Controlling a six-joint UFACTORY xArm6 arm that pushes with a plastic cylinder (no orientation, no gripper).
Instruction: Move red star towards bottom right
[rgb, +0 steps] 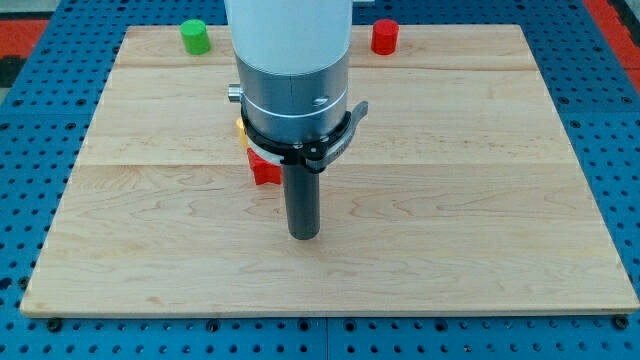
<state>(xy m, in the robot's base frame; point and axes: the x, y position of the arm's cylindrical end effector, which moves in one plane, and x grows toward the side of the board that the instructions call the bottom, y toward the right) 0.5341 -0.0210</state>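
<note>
The red star (264, 168) lies near the middle of the wooden board (480, 220), mostly in view; only its top and right edge are hidden behind the arm. My tip (304, 236) rests on the board just below and to the right of the red star, a short gap away. A yellow block (241, 127) peeks out at the arm's left edge, just above the red star; its shape cannot be made out.
A green cylinder (195, 37) stands near the board's top left. A red cylinder (385, 37) stands at the top, right of centre. The arm's white and grey body (292, 70) hides the top centre of the board.
</note>
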